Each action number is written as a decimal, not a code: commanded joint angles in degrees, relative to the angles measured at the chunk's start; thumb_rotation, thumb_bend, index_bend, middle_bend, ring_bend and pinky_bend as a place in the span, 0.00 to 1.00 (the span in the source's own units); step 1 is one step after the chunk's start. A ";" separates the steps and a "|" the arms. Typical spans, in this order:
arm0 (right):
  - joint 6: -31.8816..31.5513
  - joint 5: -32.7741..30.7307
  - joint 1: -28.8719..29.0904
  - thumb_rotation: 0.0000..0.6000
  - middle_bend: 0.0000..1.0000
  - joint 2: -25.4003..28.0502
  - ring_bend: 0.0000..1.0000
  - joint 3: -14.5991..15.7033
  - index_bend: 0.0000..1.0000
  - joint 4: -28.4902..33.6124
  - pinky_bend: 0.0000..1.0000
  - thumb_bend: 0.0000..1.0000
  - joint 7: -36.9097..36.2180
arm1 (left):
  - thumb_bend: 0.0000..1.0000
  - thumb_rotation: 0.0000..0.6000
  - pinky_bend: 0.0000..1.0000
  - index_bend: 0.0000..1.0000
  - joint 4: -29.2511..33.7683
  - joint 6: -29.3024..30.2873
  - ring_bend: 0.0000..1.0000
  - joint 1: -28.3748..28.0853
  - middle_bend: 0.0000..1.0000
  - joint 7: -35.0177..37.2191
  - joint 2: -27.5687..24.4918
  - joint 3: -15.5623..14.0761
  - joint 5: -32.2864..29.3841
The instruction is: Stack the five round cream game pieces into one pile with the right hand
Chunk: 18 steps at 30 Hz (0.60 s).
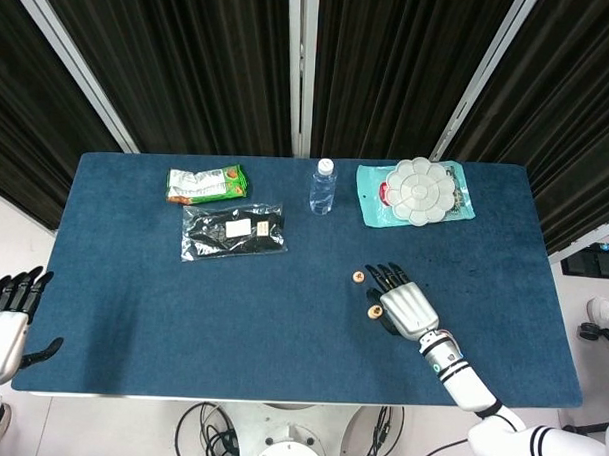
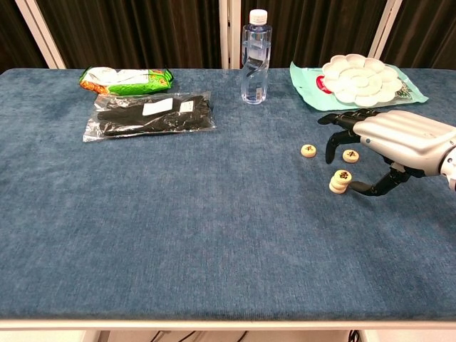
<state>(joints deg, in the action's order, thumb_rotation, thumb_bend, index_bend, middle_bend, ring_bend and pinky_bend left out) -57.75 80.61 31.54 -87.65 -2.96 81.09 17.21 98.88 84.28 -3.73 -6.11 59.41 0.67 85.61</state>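
Note:
A short pile of round cream pieces (image 2: 340, 181) stands on the blue table (image 2: 214, 235), also seen as the pile (image 1: 375, 313) in the head view. One single piece (image 2: 308, 150) lies to its upper left, and another piece (image 2: 350, 154) lies under my right hand's fingers. My right hand (image 2: 392, 137) hovers palm down just right of the pile, fingers spread and arched above the pieces, thumb low beside the pile, holding nothing. From above, the right hand (image 1: 407, 304) hides one piece. My left hand (image 1: 6, 323) hangs with fingers apart off the table's near left corner.
A water bottle (image 2: 254, 57) stands at the back centre. A green snack bag (image 2: 125, 78) and a black packet (image 2: 153, 114) lie at the back left. A white flower-shaped palette (image 2: 360, 78) rests on a teal pouch (image 2: 306, 82) behind my right hand.

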 commanded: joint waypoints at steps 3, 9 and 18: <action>-0.66 0.48 0.04 1.00 0.01 0.63 0.00 -0.21 0.29 0.70 0.00 0.28 -0.75 | 0.19 1.00 0.00 0.04 0.06 0.21 0.00 0.07 0.00 0.08 -0.05 0.00 0.15; -2.19 -0.44 0.83 1.00 0.01 2.50 0.00 -3.45 0.29 2.96 0.00 0.27 -2.81 | 0.19 1.00 0.00 0.04 -0.02 0.22 0.00 0.05 0.00 0.20 -0.01 -0.03 0.30; 2.55 -10.05 5.61 1.00 0.02 0.17 0.00 -8.28 0.29 1.29 0.00 0.24 6.28 | 0.19 1.00 0.00 0.04 -0.09 -0.08 0.00 -0.03 0.00 -0.14 0.04 -0.08 0.15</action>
<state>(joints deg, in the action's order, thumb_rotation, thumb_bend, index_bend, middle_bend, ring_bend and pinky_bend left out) -56.77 72.96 35.50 -86.24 -10.06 83.48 20.28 98.80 84.21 -3.75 -6.26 59.45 0.59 85.76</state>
